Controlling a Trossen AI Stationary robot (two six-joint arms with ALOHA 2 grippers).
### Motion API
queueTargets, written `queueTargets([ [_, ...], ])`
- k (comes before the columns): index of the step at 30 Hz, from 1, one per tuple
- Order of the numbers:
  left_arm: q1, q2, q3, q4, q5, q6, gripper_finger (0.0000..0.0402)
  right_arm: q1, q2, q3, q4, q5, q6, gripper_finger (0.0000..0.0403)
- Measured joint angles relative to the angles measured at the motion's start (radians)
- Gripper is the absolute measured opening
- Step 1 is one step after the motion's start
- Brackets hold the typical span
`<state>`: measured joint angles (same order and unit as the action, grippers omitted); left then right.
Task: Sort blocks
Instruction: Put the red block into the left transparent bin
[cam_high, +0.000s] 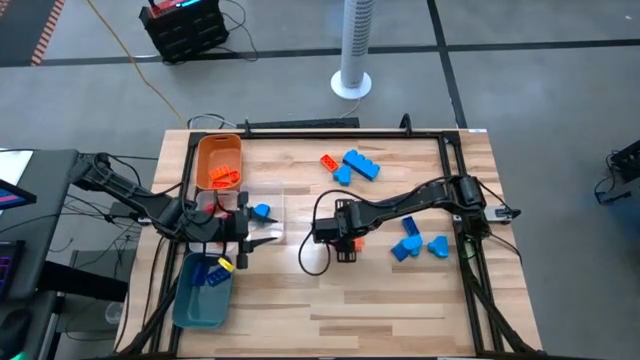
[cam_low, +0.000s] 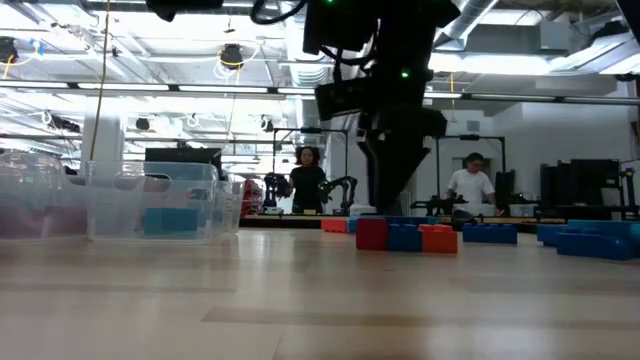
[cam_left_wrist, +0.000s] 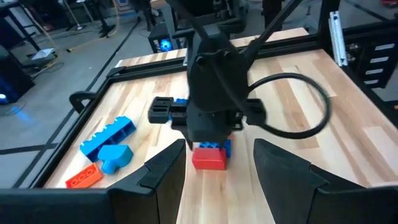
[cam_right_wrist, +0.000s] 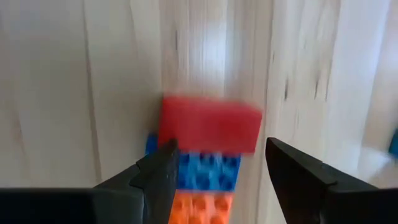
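On the left edge of the table (cam_high: 400, 300), the orange tray (cam_high: 217, 162) holds orange blocks (cam_high: 224, 176); next to it, toward the middle of that edge, sit two clear trays side by side, the left with something red inside and the right with a blue block (cam_high: 261, 211) inside, and the teal tray (cam_high: 203, 291) lies at the near-left corner with a blue block (cam_high: 213, 275) in it. The left gripper (cam_high: 262, 240) hangs between the clear trays and the teal tray, pointing toward the table's middle; its fingers (cam_left_wrist: 283, 168) stand apart with nothing between them. Right of the clear trays, near the table's centre, the right gripper (cam_high: 343, 243) points down over a small cluster: a red block (cam_right_wrist: 210, 126), a blue block (cam_right_wrist: 208, 170) and an orange block (cam_right_wrist: 200, 208) touching in a row. Its fingers (cam_right_wrist: 298, 171) are spread to either side of the cluster and grip nothing. Beyond the centre, toward the far edge, lie an orange block (cam_high: 327, 161) and two blue blocks (cam_high: 360, 165). Right of the right gripper, four more blue blocks (cam_high: 408, 243) sit close together near the right rail. In the low view, two people stand in the room far behind the table.
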<state>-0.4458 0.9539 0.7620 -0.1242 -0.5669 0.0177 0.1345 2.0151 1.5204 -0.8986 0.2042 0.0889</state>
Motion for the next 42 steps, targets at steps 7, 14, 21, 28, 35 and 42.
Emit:
queueTargets([
  [7, 0.000, 0.000, 0.000, -0.001, -0.003, -0.001, 0.0183, 0.001, 0.001, 0.037, -0.010, -0.076, -0.038, 0.0236],
  [14, 0.000, 0.000, 0.000, -0.021, -0.003, -0.013, 0.0183, -0.043, 0.001, 0.039, -0.038, -0.231, -0.027, 0.0301],
  [21, 0.000, 0.000, 0.000, -0.048, -0.002, -0.026, 0.0183, -0.071, 0.001, 0.039, -0.013, -0.232, -0.007, 0.0391],
  [28, 0.000, 0.000, 0.001, -0.048, -0.002, -0.026, 0.0183, -0.068, 0.001, 0.037, 0.017, -0.221, -0.003, 0.0378],
  [35, 0.000, 0.000, 0.001, -0.048, -0.001, -0.026, 0.0183, -0.073, 0.001, 0.018, 0.028, -0.160, 0.061, 0.0373],
  [42, 0.000, 0.000, 0.001, -0.052, -0.001, -0.030, 0.0183, -0.079, 0.001, -0.026, 0.065, -0.147, 0.095, 0.0373],
])
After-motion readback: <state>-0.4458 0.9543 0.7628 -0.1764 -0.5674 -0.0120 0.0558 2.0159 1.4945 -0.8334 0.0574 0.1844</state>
